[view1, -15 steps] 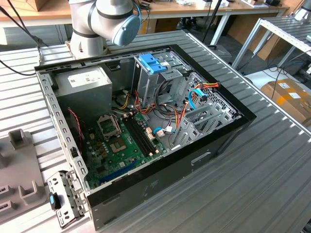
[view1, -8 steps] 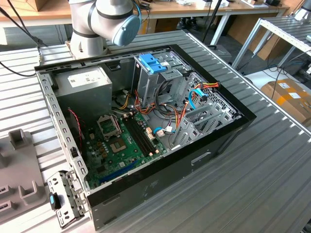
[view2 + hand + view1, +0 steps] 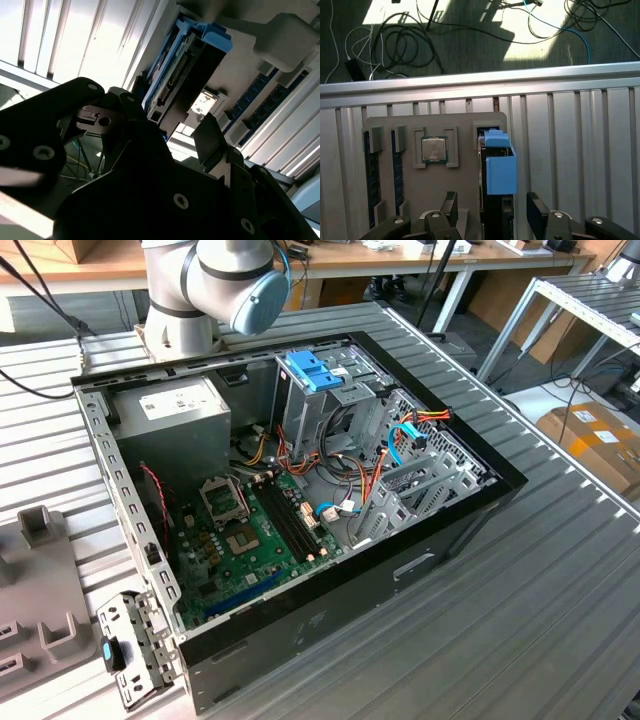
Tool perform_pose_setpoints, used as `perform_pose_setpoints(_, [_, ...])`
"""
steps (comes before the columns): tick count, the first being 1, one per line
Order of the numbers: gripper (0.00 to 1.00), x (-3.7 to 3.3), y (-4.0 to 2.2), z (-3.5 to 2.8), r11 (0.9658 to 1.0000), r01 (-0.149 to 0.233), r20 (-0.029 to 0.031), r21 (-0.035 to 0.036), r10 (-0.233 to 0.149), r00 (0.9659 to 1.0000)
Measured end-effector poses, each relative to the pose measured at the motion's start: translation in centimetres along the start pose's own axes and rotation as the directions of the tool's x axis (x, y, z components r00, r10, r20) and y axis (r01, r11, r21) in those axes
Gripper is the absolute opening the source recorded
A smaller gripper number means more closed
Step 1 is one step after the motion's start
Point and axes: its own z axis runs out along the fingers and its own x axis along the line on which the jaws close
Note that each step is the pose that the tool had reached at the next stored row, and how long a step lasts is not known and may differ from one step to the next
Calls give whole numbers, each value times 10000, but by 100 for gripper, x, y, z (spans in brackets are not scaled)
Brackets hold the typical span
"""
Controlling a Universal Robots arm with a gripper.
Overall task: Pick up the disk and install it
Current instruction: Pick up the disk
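- Storage on edge: the disk (image 3: 499, 170) stands upright in a slot of the grey holder plate (image 3: 435, 185) with a blue rail facing the tool. This likely leaves both flat faces free for a grasp.
- On the same plate, a processor chip (image 3: 434, 149) lies flat in its own pocket just beside the disk's slot. Memory sticks (image 3: 370, 170) sit in slots at the plate's end away from the disk, so no part crowds another.
- The tool (image 3: 491, 202) hangs over the plate with its fingers (image 3: 536, 212) apart, one on each side of the disk. A gap shows at both sides and it clamps nothing. That straddle suits a grip across the flat faces.
- In the exterior view, part of the plate (image 3: 40, 590) lies on the counter (image 3: 540, 580) just beside the open computer case (image 3: 350, 605), presumably to keep parts close to where they go.
- Judged from this, the disk is not yet lifted off the plate and nothing of the installing is done.
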Motion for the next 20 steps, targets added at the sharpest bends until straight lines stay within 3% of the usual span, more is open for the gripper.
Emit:
perform_pose_setpoints(8, [66,0,0,2,10000,0,2,15,0,10000])
perform_pose_setpoints(13, [66,-2,2,53,10000,0,1,14,0,10000])
perform_pose_setpoints(20, [66,-3,3,66,10000,0,3,18,0,10000])
